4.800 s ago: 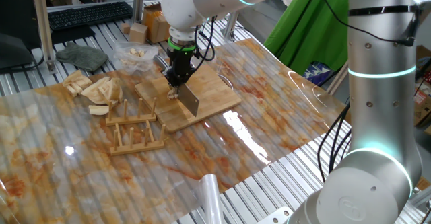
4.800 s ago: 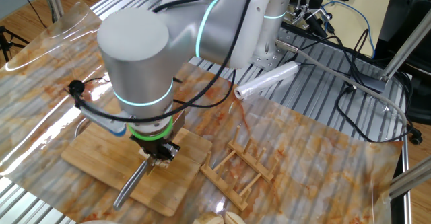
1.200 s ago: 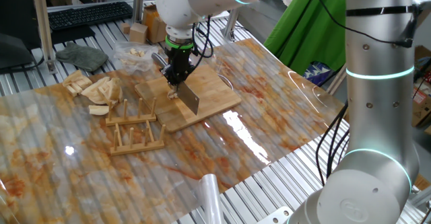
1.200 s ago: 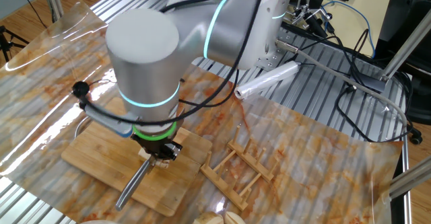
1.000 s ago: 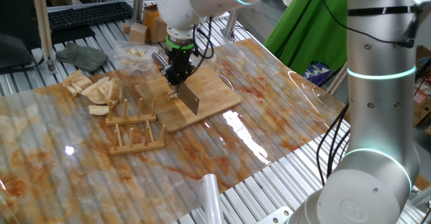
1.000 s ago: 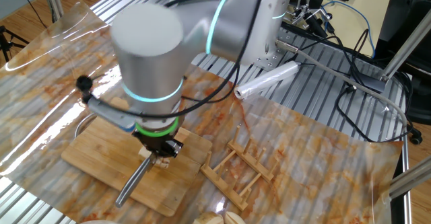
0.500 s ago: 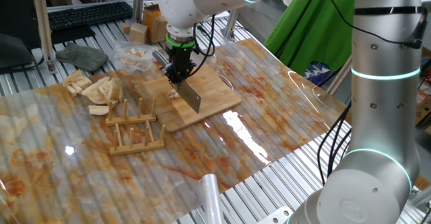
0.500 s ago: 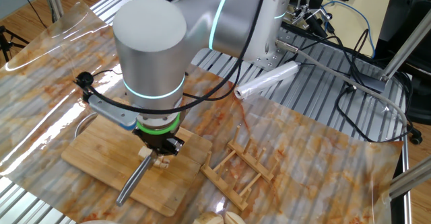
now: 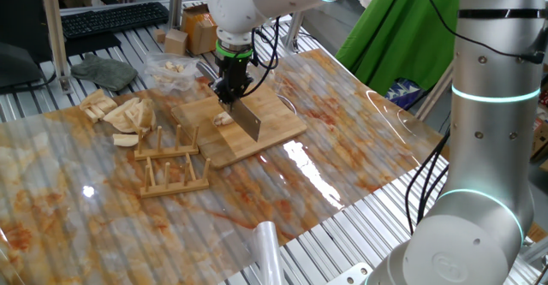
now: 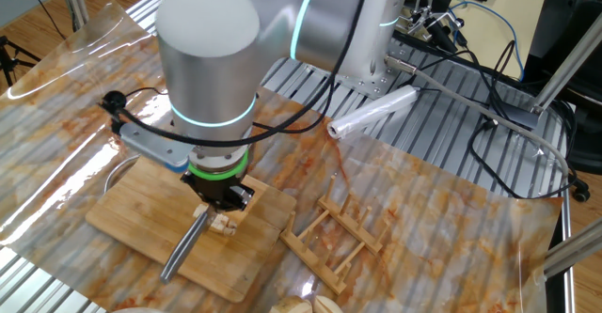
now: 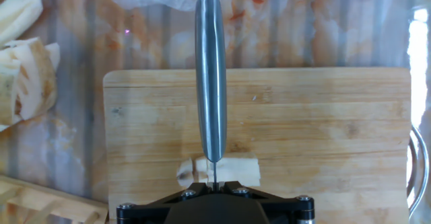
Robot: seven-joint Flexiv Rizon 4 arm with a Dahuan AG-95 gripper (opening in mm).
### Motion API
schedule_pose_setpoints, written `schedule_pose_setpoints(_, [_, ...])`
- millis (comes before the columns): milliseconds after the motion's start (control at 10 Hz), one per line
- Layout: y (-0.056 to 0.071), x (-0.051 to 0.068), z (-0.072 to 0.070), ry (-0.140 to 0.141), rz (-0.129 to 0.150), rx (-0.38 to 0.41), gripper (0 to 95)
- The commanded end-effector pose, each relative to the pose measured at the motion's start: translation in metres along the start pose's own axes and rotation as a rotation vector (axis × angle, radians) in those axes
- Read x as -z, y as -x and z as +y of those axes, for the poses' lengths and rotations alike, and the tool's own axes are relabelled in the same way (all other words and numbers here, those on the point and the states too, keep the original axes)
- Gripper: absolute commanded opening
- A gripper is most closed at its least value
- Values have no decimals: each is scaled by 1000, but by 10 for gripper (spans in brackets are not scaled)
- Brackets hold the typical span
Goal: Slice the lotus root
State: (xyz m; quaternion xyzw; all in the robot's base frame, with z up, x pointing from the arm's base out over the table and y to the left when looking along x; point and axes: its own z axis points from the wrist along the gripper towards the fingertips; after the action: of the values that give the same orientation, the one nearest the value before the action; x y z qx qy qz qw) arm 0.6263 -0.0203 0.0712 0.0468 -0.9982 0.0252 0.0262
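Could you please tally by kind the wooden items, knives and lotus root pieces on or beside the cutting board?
Wooden items: 2, the bamboo board and the slatted rack
Knives: 1, the knife shut in the tool
Lotus root pieces on the board: at least 2, the cut lotus root
Total: at least 5

The bamboo board (image 9: 257, 122) is bare on most of its surface, apart from the lotus root (image 11: 219, 170) under the knife (image 11: 211, 76). The wooden rack (image 9: 171, 167) stands just off 1 edge, with the heap of tan slices (image 9: 124, 114) beyond. A plastic bag (image 9: 171, 69) lies off another edge, seemingly clear of the board.
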Motion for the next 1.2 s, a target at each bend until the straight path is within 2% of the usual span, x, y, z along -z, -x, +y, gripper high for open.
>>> schedule_pose_setpoints(100, [-2, 1, 0, -1, -3, 2, 0])
schedule_pose_setpoints(700, [-2, 1, 0, -4, -1, 6, 0])
schedule_pose_setpoints(800, [-1, -4, 1, -7, -1, 9, 0])
schedule_pose_setpoints(900, [1, -12, 2, -9, -1, 11, 0])
schedule_pose_setpoints(1100, [5, -49, 6, -10, -19, 12, 0])
schedule_pose_setpoints(1200, [4, -64, 7, -4, -35, 1, 0])
